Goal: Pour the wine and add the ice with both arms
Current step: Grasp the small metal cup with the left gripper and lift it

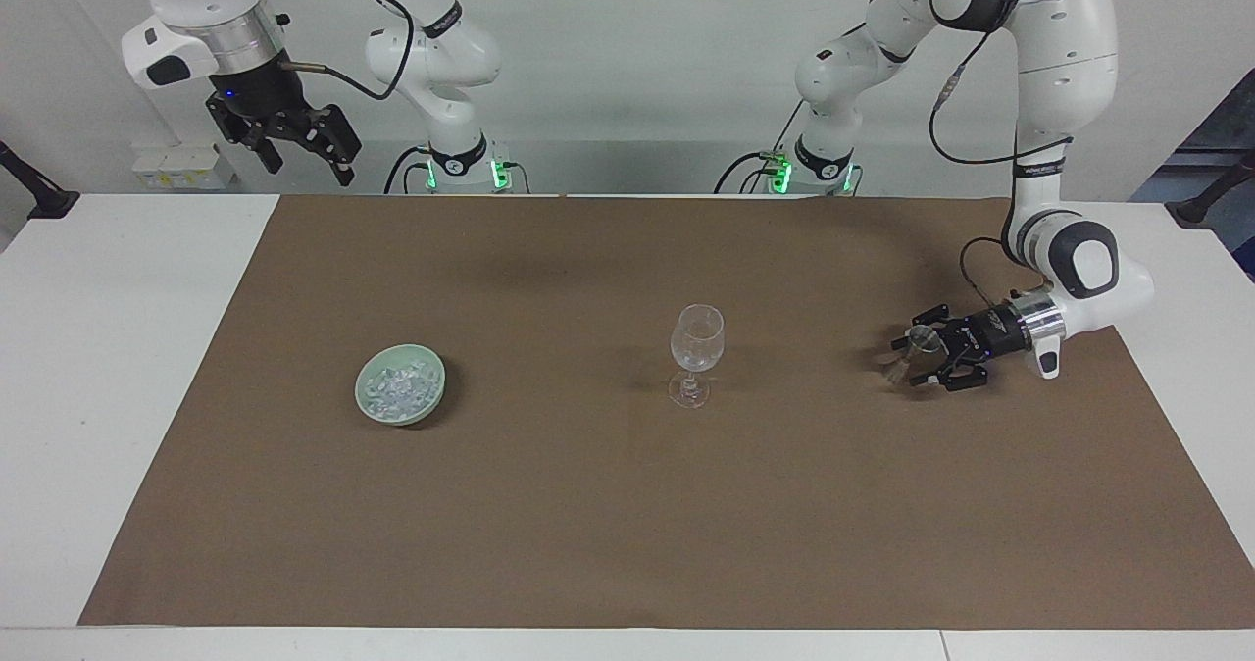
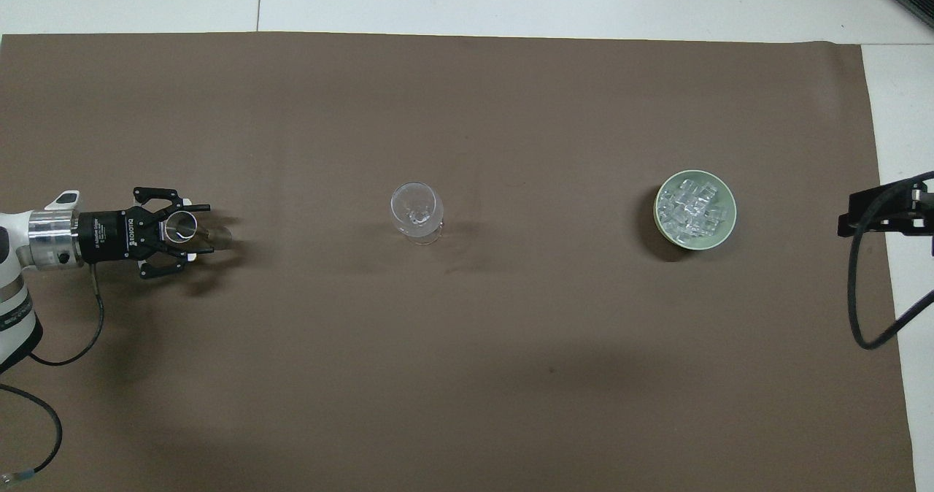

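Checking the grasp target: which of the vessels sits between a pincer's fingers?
The small metal jigger, flanked by the left pincer; the stemmed wine glass stands alone mid-table.

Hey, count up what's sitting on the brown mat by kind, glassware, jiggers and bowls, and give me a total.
Clear glassware: 1, the tall stemmed wine glass.
Metal jiggers: 1, the small one between the left gripper's fingers.
Pale green bowls: 1, the round bowl heaped with ice.
Total: 3.
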Controlling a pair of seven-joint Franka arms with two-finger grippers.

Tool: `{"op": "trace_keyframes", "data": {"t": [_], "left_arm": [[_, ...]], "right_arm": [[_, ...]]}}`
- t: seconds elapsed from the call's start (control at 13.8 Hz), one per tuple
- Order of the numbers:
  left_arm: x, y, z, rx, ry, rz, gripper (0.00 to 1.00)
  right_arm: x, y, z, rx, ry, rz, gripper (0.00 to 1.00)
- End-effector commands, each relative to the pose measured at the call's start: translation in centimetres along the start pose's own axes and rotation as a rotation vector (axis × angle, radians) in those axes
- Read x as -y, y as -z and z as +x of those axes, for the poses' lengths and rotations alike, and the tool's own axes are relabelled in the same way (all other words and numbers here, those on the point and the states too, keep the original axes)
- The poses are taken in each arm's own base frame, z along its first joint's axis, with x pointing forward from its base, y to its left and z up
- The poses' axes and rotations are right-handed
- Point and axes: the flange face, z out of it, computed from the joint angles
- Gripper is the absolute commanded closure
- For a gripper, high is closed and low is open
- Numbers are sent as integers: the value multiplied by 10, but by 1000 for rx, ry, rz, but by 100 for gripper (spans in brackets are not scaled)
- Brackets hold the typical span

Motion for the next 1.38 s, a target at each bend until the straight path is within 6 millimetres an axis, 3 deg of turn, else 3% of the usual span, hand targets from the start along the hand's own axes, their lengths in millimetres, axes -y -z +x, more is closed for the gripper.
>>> {"op": "trace_keyframes", "data": {"t": [0.0, 0.22, 0.58, 0.8, 1.3], "left_arm": [[8, -1, -7, -3, -2, -15, 31], [9, 1, -5, -2, 0, -18, 33], [9, 3, -6, -2, 0, -21, 67], [9, 3, -6, 3, 1, -18, 100], [9, 3, -11, 33, 17, -6, 100]], "right_arm": [[-3, -1, -10, 14, 39, 7, 0], [-5, -1, -10, 17, 50, 7, 0], [-4, -2, -10, 20, 52, 6, 0], [-5, -2, -9, 20, 45, 6, 0], [-2, 1, -8, 12, 45, 23, 0]]}}
